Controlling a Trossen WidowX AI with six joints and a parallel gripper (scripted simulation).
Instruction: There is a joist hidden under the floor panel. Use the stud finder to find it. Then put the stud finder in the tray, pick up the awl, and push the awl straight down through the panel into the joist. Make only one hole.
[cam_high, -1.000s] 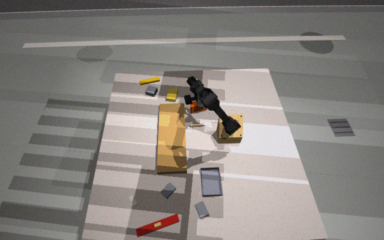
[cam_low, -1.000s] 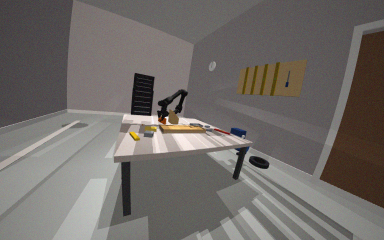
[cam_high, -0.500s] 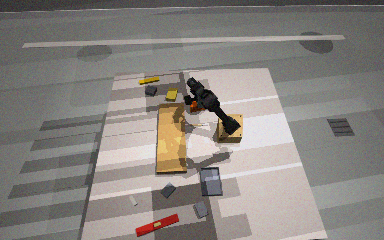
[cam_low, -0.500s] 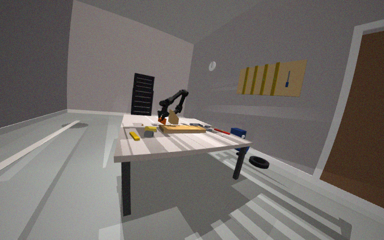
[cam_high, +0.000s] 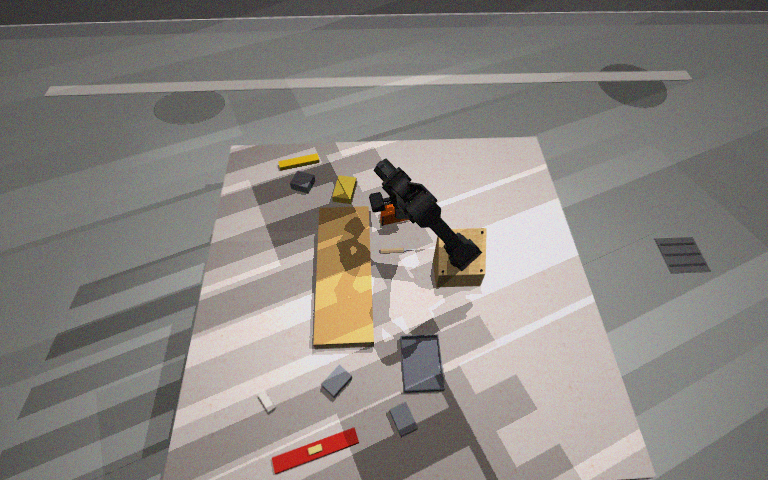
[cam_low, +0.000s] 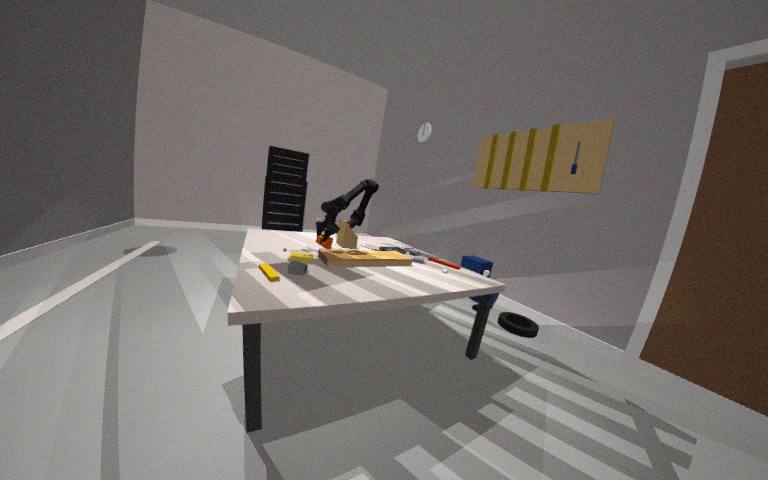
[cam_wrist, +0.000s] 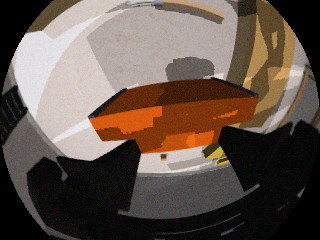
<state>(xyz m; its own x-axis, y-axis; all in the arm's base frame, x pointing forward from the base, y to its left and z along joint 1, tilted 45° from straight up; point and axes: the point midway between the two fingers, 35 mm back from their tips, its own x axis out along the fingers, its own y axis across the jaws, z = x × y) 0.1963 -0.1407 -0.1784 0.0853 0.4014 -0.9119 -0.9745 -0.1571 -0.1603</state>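
The orange stud finder (cam_high: 391, 215) (cam_low: 323, 242) (cam_wrist: 175, 120) is gripped; the wooden-handled awl (cam_high: 391, 250) (cam_wrist: 192, 10) and gray tray (cam_high: 421, 363) lie beyond the tan panel's (cam_high: 343, 283) (cam_low: 368, 258) (cam_wrist: 270, 50) long edge.

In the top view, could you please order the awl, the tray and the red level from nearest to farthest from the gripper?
1. Awl, beside the panel
2. Tray, beyond the panel's lower-right corner
3. Red level, at the bottom

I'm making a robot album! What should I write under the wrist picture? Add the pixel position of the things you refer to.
Black gripper fingers clasp an orange stud finder (cam_wrist: 175, 117) above a pale tabletop (cam_wrist: 60, 90).
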